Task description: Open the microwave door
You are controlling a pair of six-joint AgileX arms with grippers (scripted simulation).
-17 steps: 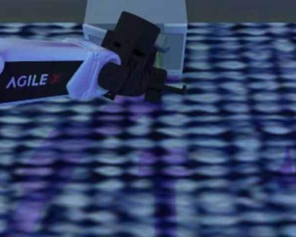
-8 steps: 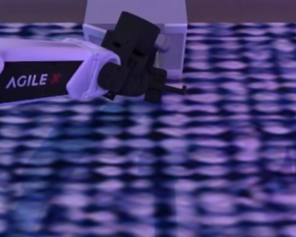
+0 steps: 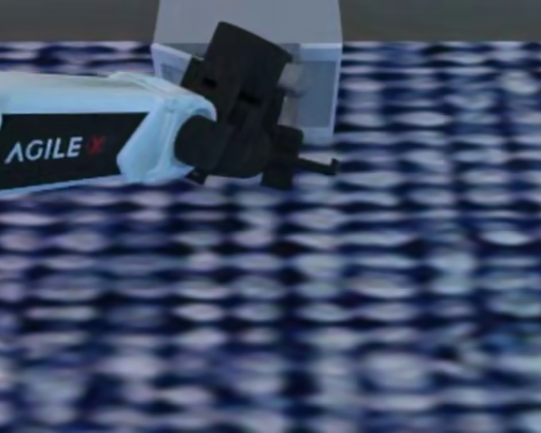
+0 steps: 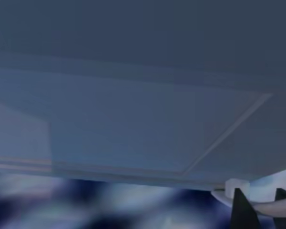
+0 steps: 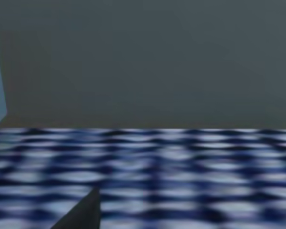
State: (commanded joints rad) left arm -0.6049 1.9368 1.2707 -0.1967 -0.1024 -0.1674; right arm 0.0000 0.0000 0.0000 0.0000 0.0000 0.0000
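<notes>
Left tool (image 3: 293, 86) at boxy microwave's (image 3: 248, 20) flat door (image 3: 171, 63).

Microwave (image 3: 248, 20) blocks rear — foreground table (image 3: 343, 316) open.

Blue-and-white woven-patterned table (image 3: 388, 298) before a plain grey wall (image 5: 157, 62)

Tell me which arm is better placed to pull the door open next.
Left. Its pincer is already at the front of the microwave, at the door's handle edge. The right arm is absent from the top view, and its wrist camera sees mainly bare table.
</notes>
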